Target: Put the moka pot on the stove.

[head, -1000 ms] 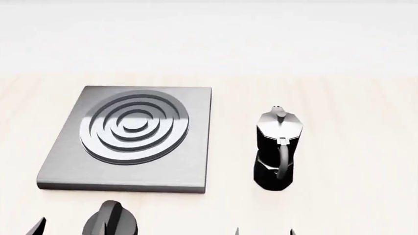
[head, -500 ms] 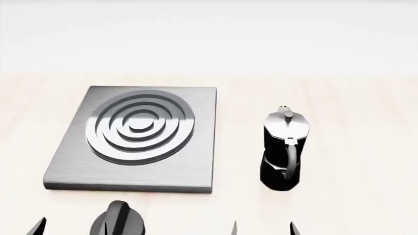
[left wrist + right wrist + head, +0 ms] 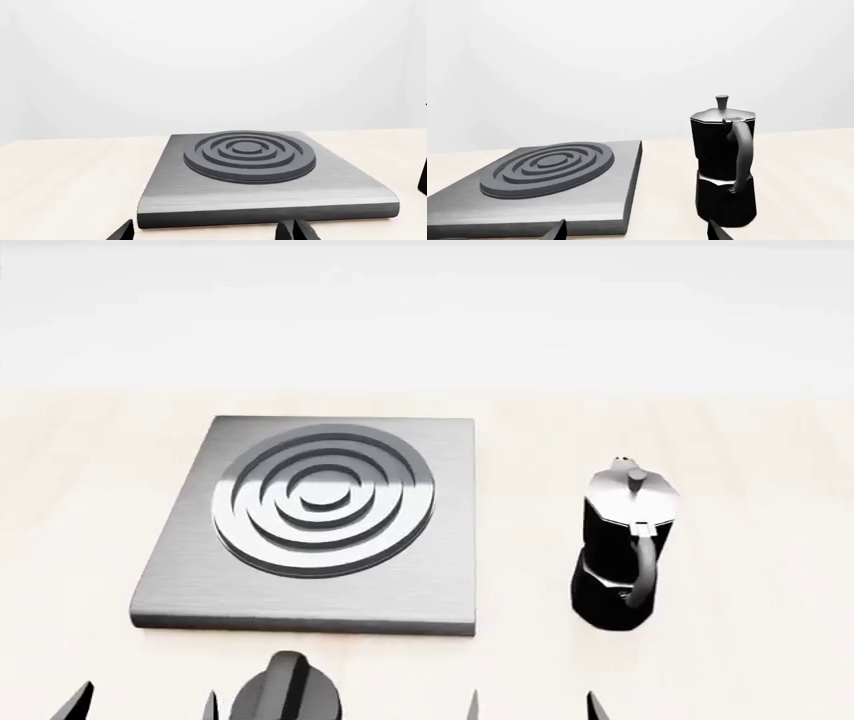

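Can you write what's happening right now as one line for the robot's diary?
moka pot: upright on table, right of stove, not on it | left gripper: open, empty | right gripper: open, near pot, not touching

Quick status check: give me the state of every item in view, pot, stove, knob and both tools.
Glossy black faceted moka pot: upright on the table, lid shut, beside the stove, ungrasped.
Brushed-grey square metal stove: flat, burner bare.
Short black round knob: on the table, near the stove's front edge.
Left tool: open, empty.
Right tool: open, empty.
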Robot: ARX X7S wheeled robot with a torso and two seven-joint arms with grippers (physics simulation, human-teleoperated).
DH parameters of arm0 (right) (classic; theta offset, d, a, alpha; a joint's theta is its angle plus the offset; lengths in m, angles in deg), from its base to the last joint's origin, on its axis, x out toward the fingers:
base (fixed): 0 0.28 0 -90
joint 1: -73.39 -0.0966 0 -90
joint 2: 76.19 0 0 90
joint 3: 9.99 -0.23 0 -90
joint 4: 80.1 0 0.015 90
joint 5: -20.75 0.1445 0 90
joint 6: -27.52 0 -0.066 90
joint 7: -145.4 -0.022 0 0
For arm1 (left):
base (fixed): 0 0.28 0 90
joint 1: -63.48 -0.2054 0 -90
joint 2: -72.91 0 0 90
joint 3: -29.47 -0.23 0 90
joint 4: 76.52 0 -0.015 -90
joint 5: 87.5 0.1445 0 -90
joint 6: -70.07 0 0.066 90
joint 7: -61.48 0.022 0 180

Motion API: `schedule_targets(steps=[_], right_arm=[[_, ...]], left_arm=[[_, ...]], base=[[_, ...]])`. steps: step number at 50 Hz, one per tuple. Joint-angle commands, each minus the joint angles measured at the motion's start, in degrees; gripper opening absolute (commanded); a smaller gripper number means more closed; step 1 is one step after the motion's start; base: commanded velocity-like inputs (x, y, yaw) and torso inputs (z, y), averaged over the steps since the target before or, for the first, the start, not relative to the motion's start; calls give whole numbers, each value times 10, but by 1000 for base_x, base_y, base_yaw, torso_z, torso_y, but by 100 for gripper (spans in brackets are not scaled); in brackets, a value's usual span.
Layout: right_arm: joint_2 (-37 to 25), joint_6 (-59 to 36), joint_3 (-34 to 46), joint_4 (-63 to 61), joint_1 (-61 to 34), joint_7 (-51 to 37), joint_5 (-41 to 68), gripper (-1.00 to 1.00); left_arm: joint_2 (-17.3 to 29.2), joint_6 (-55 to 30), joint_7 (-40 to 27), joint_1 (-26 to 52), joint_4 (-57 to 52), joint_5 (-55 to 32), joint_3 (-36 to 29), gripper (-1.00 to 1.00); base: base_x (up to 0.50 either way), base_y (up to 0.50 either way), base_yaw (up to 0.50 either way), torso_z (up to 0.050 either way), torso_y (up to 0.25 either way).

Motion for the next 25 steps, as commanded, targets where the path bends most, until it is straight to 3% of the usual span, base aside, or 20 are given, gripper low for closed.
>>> schedule_targets(steps=[1, 25], right_arm=[[6, 3, -4, 0, 1, 8, -10, 100], [4, 7, 5, 7, -3, 4, -8, 100]], left_arm=[[-5, -12, 7, -1, -5, -5, 8, 100], [1, -12, 2, 2, -3, -12, 1, 100]], base=[[0, 117, 0, 0, 0], [0, 118, 0, 0, 0]])
